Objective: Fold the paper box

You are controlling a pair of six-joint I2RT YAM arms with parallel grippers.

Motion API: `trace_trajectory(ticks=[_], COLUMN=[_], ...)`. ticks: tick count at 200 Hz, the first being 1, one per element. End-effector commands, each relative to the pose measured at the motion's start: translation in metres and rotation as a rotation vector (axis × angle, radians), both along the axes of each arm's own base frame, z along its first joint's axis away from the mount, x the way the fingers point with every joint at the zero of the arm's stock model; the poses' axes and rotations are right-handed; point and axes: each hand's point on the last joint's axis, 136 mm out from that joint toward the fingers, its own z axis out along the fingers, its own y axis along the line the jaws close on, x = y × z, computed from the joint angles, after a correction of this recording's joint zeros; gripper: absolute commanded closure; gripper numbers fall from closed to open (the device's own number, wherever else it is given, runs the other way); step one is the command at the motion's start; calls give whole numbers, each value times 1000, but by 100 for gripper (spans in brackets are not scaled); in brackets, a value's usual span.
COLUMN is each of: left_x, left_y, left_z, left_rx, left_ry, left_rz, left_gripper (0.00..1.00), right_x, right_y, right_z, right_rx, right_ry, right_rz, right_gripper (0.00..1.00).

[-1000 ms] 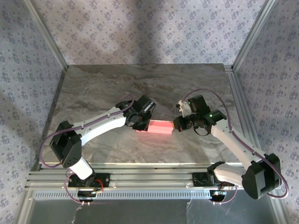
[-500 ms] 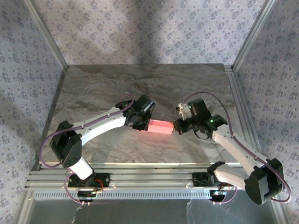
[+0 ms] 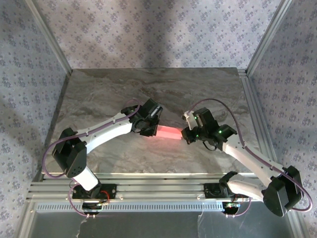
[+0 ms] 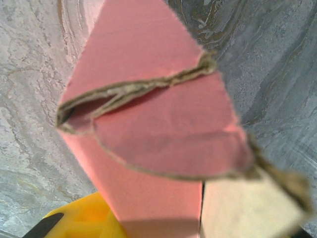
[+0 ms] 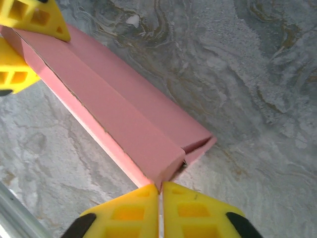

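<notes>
Looking at the top view, we see the paper box (image 3: 167, 133) stretched straight between the two hands. The left gripper (image 3: 150, 130) is at one end and the right gripper (image 3: 185, 135) at the other, over the marbled table (image 3: 109, 94). The box is a slim pink-red tube with its long sides folded up.

Left gripper: closing onto the box. In the right wrist view its yellow fingers (image 5: 35, 20) sit one on each side of the far end, both touching the cardboard. In the left wrist view the box end is right in front of this hand, very close and blurred, with one yellow finger under it. That end is not shut. A rounded pink flap (image 4: 168, 134) with a ragged edge leans over the opening and leaves a gap at one side. A pale whitish tab (image 4: 247, 208) sticks out beside it, nearer the camera.

Right gripper: practically closed, only a thin slit between its yellow fingertips (image 5: 198, 212). The box's near corner butts against the tips right at the slit, and the box runs away from this hand toward the other. We cannot tell whether any cardboard is nipped in the slit. A small dark gap shows at this near end. A seam (image 5: 74, 94) runs along the box's length.
</notes>
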Motion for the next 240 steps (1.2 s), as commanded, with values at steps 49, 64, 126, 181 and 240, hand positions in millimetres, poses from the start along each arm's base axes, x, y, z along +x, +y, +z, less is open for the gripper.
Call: trace_trajectory(ticks=[49, 64, 126, 181, 240], left_x=[6, 8, 14, 20, 26], left_y=[15, 15, 16, 16, 14], left_z=[-21, -20, -20, -17, -18], left_rx=[43, 43, 44, 44, 39], left_ry=[38, 37, 39, 41, 46], left_rz=[98, 97, 106, 118, 126], left_gripper=[71, 71, 71, 71, 71], right_x=[-13, -10, 38, 45, 48], right_y=[3, 10, -1, 1, 1], right_z=[44, 59, 63, 40, 20], right_rx=[171, 262, 530, 556, 585], right_ry=[119, 150, 426, 657, 702], right_rz=[-106, -143, -568, -711, -729], right_gripper=[52, 50, 53, 54, 63])
